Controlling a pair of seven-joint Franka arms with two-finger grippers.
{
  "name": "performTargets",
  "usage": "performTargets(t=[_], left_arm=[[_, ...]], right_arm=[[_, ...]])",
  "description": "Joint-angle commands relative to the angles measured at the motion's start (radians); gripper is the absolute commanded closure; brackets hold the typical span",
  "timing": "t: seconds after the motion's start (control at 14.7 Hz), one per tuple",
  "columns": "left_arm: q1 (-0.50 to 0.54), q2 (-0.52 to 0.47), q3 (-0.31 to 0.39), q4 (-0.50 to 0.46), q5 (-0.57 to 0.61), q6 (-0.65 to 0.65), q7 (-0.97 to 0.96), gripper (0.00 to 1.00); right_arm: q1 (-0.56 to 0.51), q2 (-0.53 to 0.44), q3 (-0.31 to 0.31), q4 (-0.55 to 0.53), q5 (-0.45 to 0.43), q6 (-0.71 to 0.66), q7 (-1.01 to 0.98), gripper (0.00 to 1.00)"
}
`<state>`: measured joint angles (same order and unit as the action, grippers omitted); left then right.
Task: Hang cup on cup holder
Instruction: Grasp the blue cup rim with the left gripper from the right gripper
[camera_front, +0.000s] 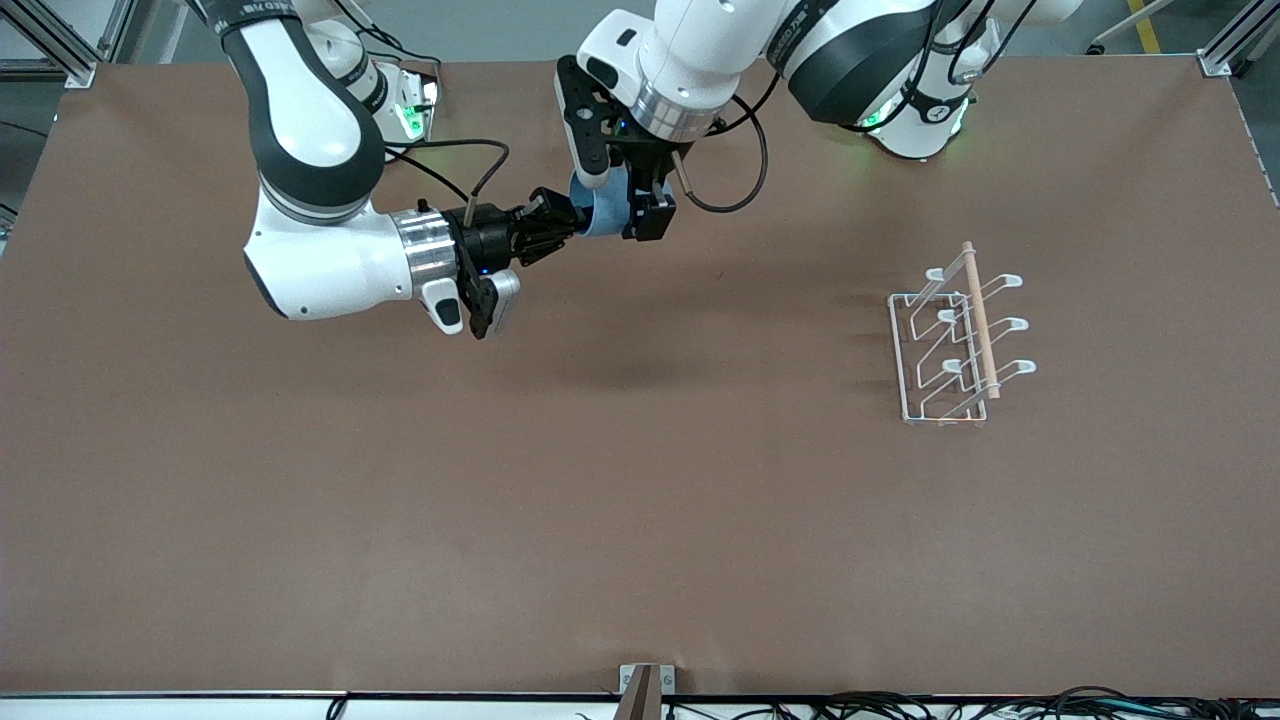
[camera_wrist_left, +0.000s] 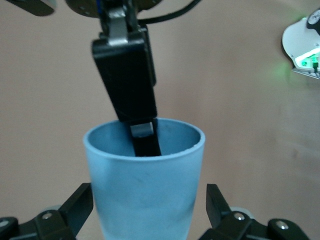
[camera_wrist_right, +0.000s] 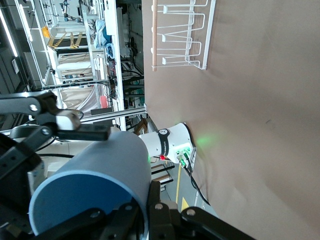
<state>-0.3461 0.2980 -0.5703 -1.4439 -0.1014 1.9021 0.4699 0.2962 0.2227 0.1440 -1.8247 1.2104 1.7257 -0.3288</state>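
Observation:
The light-blue cup (camera_front: 603, 212) hangs in the air over the table near the robots' bases. My right gripper (camera_front: 560, 225) is shut on the cup's rim, one finger inside the mouth and one outside (camera_wrist_right: 150, 200). My left gripper (camera_front: 622, 200) is open and straddles the cup (camera_wrist_left: 145, 190). Its fingers (camera_wrist_left: 80, 202) stand a little off the wall on either side. The right gripper's finger (camera_wrist_left: 127, 80) reaches into the cup's mouth. The white wire cup holder (camera_front: 960, 340) with its wooden rod stands toward the left arm's end of the table and also shows in the right wrist view (camera_wrist_right: 182, 35).
The brown table (camera_front: 640, 500) spreads wide under both arms. The right arm's base (camera_front: 400, 100) and the left arm's base (camera_front: 915, 120) stand along its edge by the robots. A small metal bracket (camera_front: 645, 685) sits at the edge nearest the front camera.

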Motion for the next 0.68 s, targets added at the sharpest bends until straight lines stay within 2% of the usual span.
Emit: performTargets(t=[0.0, 0.27, 0.34, 0.41, 0.61], left_arm=[[0.025, 0.003, -0.013, 0.007, -0.021, -0.049, 0.047, 0.00], [0.026, 0.003, -0.013, 0.007, -0.024, -0.061, 0.053, 0.01], [0.026, 0.003, -0.011, 0.008, -0.024, -0.063, 0.055, 0.09], [0.026, 0.004, -0.011, 0.007, -0.024, -0.063, 0.050, 0.23], [0.026, 0.006, -0.010, 0.010, -0.024, -0.063, 0.053, 0.50]], right_arm=[[0.014, 0.003, -0.007, 0.009, 0.028, -0.003, -0.004, 0.99], [0.014, 0.003, -0.007, 0.009, 0.028, -0.005, -0.004, 0.99], [0.014, 0.003, -0.007, 0.009, 0.026, -0.005, -0.006, 0.99], [0.014, 0.003, -0.007, 0.009, 0.026, -0.005, -0.006, 0.99], [0.014, 0.004, -0.007, 0.009, 0.026, -0.005, -0.007, 0.99]])
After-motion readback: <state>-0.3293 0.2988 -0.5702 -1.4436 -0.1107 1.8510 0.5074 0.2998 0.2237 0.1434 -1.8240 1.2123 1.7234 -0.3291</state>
